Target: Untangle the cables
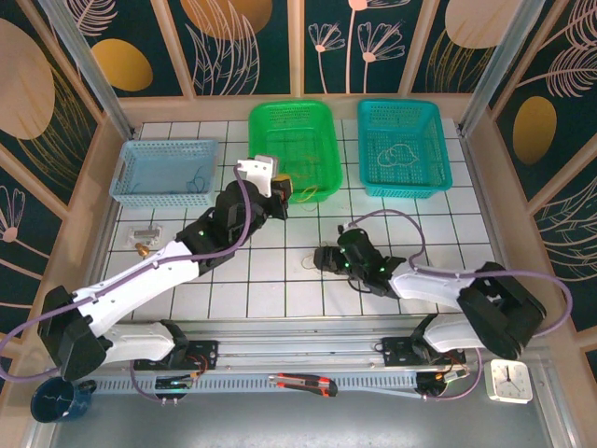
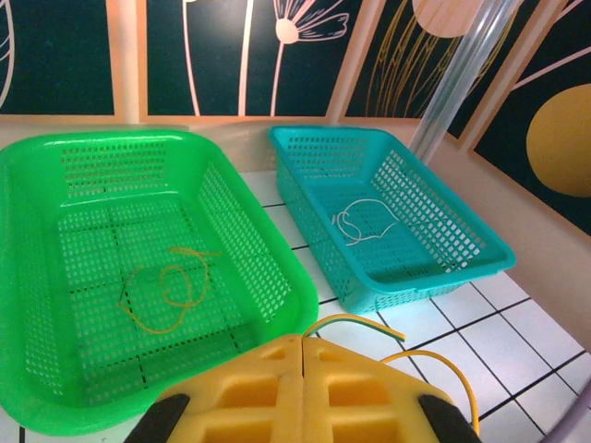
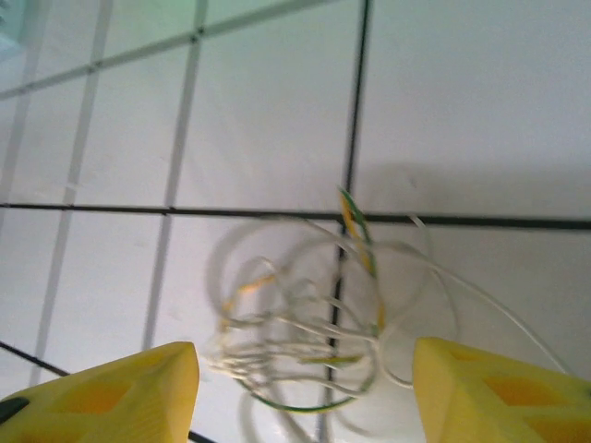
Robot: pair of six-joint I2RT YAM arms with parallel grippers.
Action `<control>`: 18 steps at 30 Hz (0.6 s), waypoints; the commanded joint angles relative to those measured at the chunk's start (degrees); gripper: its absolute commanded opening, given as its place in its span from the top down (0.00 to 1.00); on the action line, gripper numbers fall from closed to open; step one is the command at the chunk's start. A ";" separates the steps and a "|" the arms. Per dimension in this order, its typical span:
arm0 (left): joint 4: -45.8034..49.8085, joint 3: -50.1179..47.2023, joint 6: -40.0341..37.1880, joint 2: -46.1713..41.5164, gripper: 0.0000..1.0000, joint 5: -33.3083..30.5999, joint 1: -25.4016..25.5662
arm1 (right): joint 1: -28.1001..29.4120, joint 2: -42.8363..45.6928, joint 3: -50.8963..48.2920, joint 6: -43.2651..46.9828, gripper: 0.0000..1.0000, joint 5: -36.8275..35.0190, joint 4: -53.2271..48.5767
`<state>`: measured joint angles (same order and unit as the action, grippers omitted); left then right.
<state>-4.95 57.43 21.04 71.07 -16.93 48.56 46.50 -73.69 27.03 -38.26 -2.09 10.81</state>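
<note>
My left gripper [image 2: 303, 349] is shut, and a yellow-green cable [image 2: 369, 322] comes out from between its tips and arcs right over the tiles. From above, this gripper [image 1: 283, 192] hangs at the near left corner of the green basket [image 1: 256, 140]. A tangle of whitish and yellow-green cables [image 3: 314, 318] lies on the white tiles between the open fingers of my right gripper [image 3: 305, 392], close in front of the tips and untouched. In the top view that gripper [image 1: 325, 259] is low over the table's middle, with the tangle [image 1: 308, 265] just to its left.
A loose yellow cable [image 2: 166, 288] lies in the green basket [image 2: 277, 305]. A whitish cable [image 2: 362, 226] lies in the teal basket [image 2: 420, 281]. A blue basket [image 1: 131, 168] stands at the back left. Small metal parts [image 1: 142, 241] lie on the left tiles.
</note>
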 commanded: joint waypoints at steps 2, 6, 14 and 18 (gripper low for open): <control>-0.86 2.31 -1.04 0.91 1.00 -1.20 0.24 | -0.18 7.41 4.01 2.94 0.36 -1.41 -6.22; -0.41 3.34 -1.30 1.57 1.00 -0.55 0.14 | -0.62 13.66 5.25 6.81 0.34 -1.31 -7.54; 0.62 5.32 -1.73 2.84 1.00 1.45 0.14 | -3.15 22.94 4.74 17.08 0.31 4.87 -3.75; 0.83 5.76 -1.63 3.41 1.00 2.65 0.23 | -4.46 23.66 6.32 19.78 0.31 8.09 -2.17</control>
<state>-4.80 61.41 20.16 73.65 -15.88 48.56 42.76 -50.63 30.94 -22.98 2.61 6.20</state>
